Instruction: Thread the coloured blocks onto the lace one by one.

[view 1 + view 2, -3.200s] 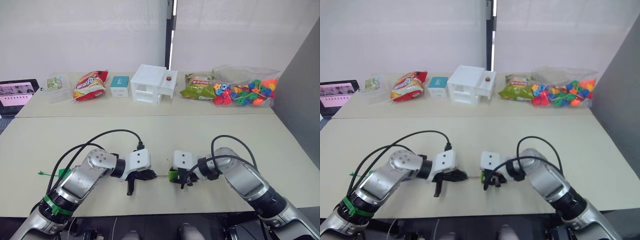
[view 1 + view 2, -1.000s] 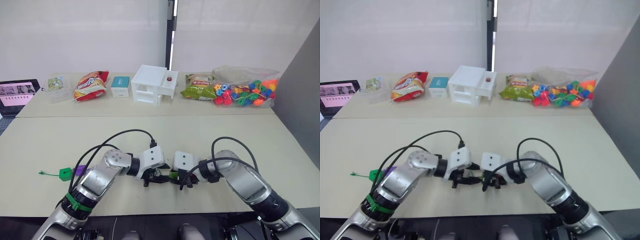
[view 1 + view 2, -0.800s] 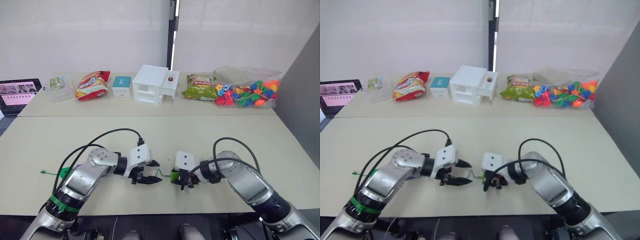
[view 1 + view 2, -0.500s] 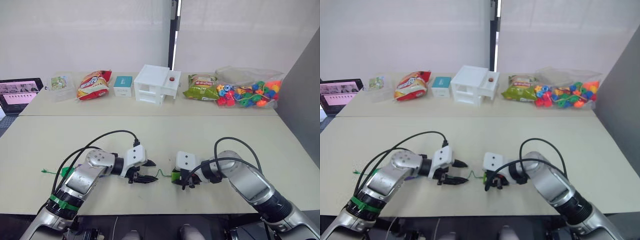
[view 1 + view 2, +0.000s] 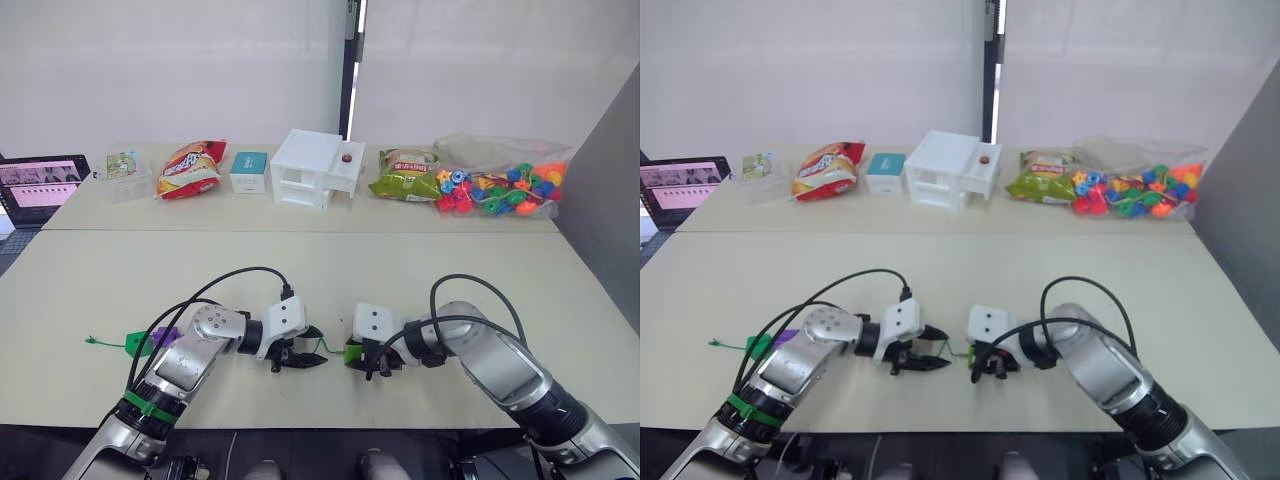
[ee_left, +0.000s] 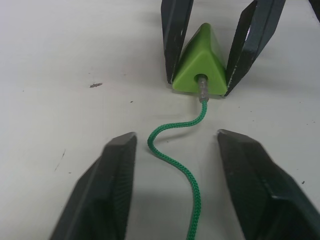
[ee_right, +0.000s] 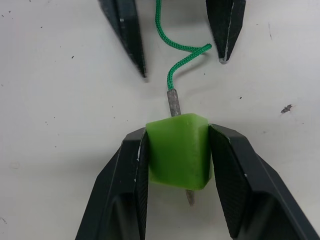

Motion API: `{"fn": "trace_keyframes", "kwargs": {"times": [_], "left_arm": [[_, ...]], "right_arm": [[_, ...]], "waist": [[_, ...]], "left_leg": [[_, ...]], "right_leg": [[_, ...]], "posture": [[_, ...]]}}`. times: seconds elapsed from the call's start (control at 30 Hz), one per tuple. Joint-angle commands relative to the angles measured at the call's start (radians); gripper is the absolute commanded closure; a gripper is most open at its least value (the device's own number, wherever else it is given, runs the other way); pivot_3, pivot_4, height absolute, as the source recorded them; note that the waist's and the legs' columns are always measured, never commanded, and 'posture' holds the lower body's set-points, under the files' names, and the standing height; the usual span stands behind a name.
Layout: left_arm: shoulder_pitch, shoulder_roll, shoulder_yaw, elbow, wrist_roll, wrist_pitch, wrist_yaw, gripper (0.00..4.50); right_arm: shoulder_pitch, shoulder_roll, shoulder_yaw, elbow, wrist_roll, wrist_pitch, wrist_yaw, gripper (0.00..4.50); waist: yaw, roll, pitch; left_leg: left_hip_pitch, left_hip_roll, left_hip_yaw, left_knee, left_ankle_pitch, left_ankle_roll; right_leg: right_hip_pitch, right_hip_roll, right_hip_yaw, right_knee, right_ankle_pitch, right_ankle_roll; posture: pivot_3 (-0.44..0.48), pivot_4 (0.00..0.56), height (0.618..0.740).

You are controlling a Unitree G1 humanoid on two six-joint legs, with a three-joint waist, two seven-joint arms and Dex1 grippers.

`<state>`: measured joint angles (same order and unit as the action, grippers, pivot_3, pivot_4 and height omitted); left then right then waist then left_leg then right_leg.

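Note:
My right gripper [image 7: 177, 135] is shut on a green wedge-shaped block [image 7: 179, 150] low over the table. The lace [image 6: 185, 160] is a green string whose stiff pale tip [image 7: 173, 102] runs through the block's hole and pokes out on the near side. Facing it, my left gripper [image 5: 308, 354] is open, its fingers [image 6: 116, 170] on either side of the slack lace without touching it. Further left on the table, a purple block [image 5: 166, 337] and another green block [image 5: 134, 342] sit on the lace near its knotted end [image 5: 92, 340].
Along the far table stand a clear bag of coloured blocks [image 5: 500, 188], two snack bags [image 5: 190, 170] [image 5: 405, 175], a white box [image 5: 313, 168], a teal box [image 5: 248, 172] and a laptop [image 5: 40, 185]. A seam [image 5: 300, 231] joins the two tables.
My left gripper, earlier shut on the lace tip a short way from the block, has opened, let the lace go and moved slightly nearer the block. The right gripper has kept its hold.

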<state>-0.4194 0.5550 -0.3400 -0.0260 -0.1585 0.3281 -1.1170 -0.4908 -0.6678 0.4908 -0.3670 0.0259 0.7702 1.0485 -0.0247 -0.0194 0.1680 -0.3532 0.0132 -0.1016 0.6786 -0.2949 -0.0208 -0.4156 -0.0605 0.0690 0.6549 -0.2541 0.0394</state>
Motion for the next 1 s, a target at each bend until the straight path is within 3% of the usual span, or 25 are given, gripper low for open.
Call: {"fn": "trace_keyframes", "kwargs": {"times": [0.03,0.13,0.17,0.67,1.0], "left_arm": [[0.011,-0.005,-0.006,-0.008,-0.003,-0.003,-0.007,3.41],[0.013,-0.006,-0.005,-0.011,-0.006,-0.001,-0.009,4.39],[0.012,-0.007,-0.004,-0.015,-0.009,0.002,-0.009,4.45],[0.007,-0.003,-0.014,-0.139,-0.038,0.082,-0.024,4.45],[-0.034,-0.048,-0.058,-0.092,-0.002,0.088,0.006,4.45]], "right_arm": [[0.035,-0.023,0.027,0.019,0.001,0.042,-0.001,3.20],[0.036,-0.024,0.027,0.018,0.003,0.044,-0.004,3.20],[0.036,-0.024,0.027,0.018,0.003,0.044,-0.005,3.20],[0.027,-0.016,0.033,0.027,0.009,0.050,-0.021,3.20],[0.022,-0.017,0.040,0.031,0.014,0.054,-0.029,3.20]], "waist": [[0.001,0.000,0.000],[0.002,0.000,0.000],[0.003,0.000,0.000],[0.003,0.000,0.000],[0.003,0.000,0.000]], "left_leg": [[0.000,0.000,0.000,0.000,0.000,0.000],[0.000,0.000,0.000,0.000,0.000,0.000],[0.000,0.000,0.000,0.000,0.000,0.000],[0.000,0.000,0.000,0.000,0.000,0.000],[0.000,0.000,0.000,0.000,0.000,0.000]], "right_leg": [[0.000,0.000,0.000,0.000,0.000,0.000],[0.000,0.000,0.000,0.000,0.000,0.000],[0.000,0.000,0.000,0.000,0.000,0.000],[0.000,0.000,0.000,0.000,0.000,0.000],[0.000,0.000,0.000,0.000,0.000,0.000]], "posture": [[0.000,0.150,0.740],[0.000,0.150,0.740],[0.000,0.150,0.740],[0.000,0.150,0.740],[0.000,0.150,0.740]]}}
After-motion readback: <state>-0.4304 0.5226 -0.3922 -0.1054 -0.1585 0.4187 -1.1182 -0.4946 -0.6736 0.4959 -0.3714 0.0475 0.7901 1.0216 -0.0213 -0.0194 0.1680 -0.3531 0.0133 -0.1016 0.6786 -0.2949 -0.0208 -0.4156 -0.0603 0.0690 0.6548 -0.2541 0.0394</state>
